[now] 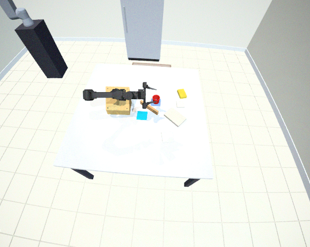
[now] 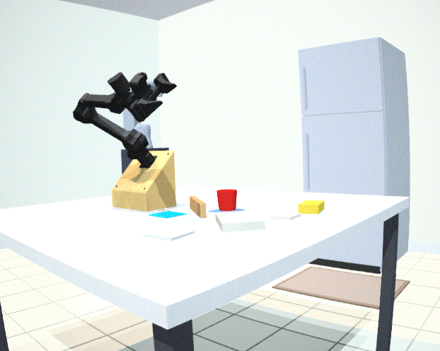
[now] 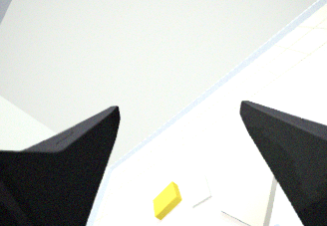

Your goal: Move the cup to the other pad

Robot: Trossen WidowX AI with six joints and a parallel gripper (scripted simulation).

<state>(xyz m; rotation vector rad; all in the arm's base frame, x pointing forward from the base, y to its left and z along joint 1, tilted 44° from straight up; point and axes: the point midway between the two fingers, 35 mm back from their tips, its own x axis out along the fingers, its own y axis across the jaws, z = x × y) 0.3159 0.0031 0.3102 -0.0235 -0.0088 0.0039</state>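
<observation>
Marbles are risking a spill if my gripper (image 2: 157, 93), hanging high with fingers spread wide on nothing, is clipping the red cup (image 2: 226, 199) descending.

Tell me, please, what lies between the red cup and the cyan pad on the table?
A wooden block lies between the red cup and the cyan pad, resting on its long edge; both the exterior and top views show it.

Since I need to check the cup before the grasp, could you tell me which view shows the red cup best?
The exterior view: the red cup stands upright in full side profile on its pale blue pad, unobstructed. The top view shows it small from above, with a finger of the open gripper overlapping its edge. The wrist view misses it entirely.
</observation>
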